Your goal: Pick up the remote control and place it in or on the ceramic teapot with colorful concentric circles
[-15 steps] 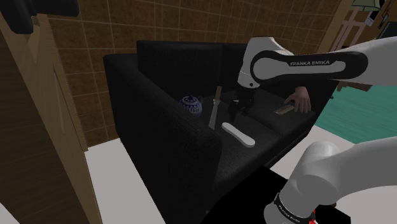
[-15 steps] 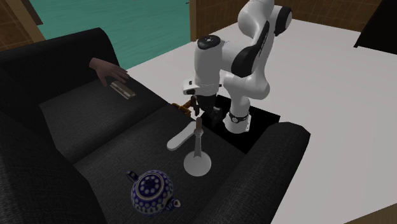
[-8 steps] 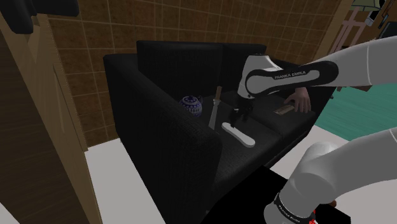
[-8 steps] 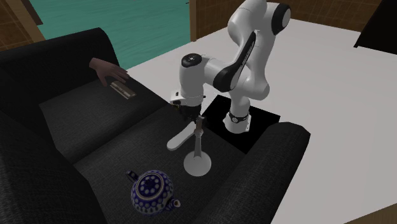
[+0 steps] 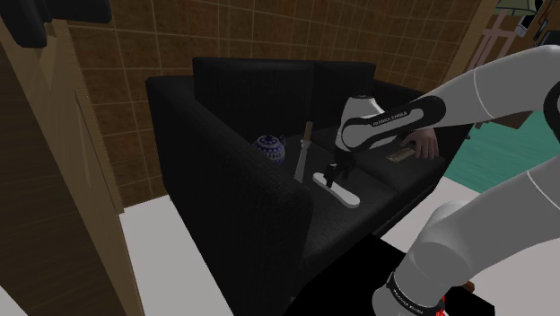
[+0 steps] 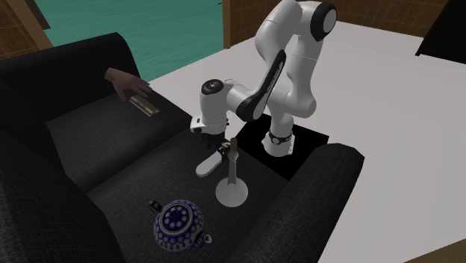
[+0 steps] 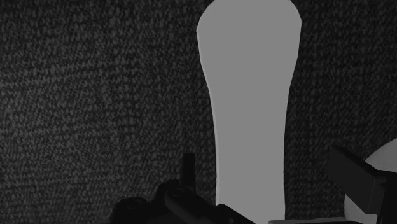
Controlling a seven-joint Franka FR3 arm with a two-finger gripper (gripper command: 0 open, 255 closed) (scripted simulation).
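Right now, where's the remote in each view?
Shoulder view: remote mid-frame on the sofa seat, under the pincer.
Second exterior view: remote near centre, up-left of the white-based stand.
Wrist view: grey remote running out between the fingers.
Shared landmark: that stand, beside the remote.

Shoulder view looks down beside the stand point(image 6: 310, 138); second exterior faces it across the sofa point(image 6: 82, 149) — wrist close overhead

pincer point(image 5: 336, 172) | dropped lower | now close over remote control point(image 5: 348, 196)
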